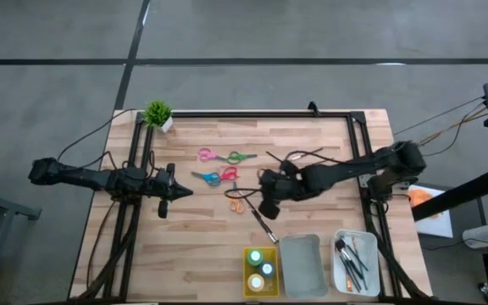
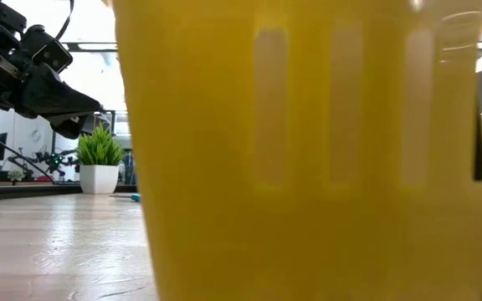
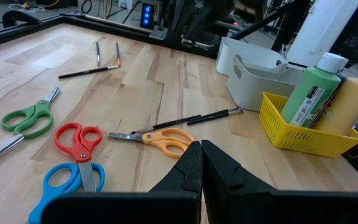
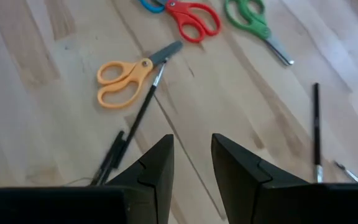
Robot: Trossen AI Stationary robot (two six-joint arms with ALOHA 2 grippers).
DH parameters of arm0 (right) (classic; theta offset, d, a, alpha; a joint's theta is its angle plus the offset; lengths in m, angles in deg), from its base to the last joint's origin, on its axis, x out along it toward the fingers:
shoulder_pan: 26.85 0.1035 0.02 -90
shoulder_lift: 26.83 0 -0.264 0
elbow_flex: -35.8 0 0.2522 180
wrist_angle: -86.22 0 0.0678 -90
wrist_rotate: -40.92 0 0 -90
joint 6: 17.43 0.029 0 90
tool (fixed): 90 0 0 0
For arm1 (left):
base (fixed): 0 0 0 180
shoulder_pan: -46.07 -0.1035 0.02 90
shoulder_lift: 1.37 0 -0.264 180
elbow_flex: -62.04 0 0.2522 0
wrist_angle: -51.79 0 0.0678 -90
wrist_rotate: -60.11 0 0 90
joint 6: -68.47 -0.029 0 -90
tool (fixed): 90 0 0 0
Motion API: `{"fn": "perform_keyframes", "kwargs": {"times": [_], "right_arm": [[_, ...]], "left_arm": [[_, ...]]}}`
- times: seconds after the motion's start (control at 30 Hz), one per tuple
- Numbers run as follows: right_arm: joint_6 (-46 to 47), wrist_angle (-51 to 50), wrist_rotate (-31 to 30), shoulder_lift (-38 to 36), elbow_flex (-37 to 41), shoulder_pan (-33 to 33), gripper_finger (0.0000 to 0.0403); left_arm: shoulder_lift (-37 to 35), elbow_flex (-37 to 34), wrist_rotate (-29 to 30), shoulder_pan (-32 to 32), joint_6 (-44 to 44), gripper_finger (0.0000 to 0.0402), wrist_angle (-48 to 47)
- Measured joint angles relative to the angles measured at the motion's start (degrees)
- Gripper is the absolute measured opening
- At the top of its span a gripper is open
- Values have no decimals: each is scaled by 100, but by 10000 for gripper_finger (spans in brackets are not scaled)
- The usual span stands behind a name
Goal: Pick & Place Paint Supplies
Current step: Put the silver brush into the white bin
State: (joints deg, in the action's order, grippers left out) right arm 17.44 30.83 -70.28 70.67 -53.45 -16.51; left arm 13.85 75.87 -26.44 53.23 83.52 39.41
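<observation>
Orange-handled scissors [image 4: 124,79] lie flat on the tabletop [image 1: 202,246] and serve as the landmark: a thin dark brush [image 4: 129,134] runs from just beside their blades back toward the yellow tray [image 1: 261,271], and the red [image 1: 230,174] and blue scissors [image 1: 207,178] lie a little beyond them, toward the far edge. The right hand [image 4: 191,165] hovers over the brush near the orange scissors, its fingers partly apart and holding nothing. The left hand [image 3: 201,163] waits on the other side of the orange scissors, pressed closed and empty.

Brush and scissors nearly touch, so a descent slightly off line could pinch a blade along with the brush, or nudge the scissors and roll the brush away. The brush is thin and low; fingers closing too high would likely miss it, and too low would scrape the wood.

Paint bottles already stand in the yellow tray, a grey tray [image 1: 302,264] sits next to it, and a white tray [image 1: 356,263] holds several brushes. More brushes [image 3: 92,62] remain loose well past the scissors.

Light wood planks, framed by a dark rail, form the surface. A small potted plant [image 1: 158,114] stands at a far corner. Grey floor surrounds the table.
</observation>
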Motion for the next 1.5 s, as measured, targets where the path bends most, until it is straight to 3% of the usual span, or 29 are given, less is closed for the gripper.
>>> {"fn": "perform_keyframes", "kwargs": {"times": [0.37,0.6,0.83,1.5], "right_arm": [[-107,-11,526,1393,-1008,-176,105],[-100,-13,557,2058,-1395,-187,105],[284,-11,1071,2621,-1645,-230,105],[527,9,1072,2874,-1663,-246,105]], "left_arm": [[2,0,-2,0,0,0,-1],[2,0,-2,0,0,0,-2],[-1,0,0,-2,0,0,-1],[0,0,0,0,0,0,-2]]}}
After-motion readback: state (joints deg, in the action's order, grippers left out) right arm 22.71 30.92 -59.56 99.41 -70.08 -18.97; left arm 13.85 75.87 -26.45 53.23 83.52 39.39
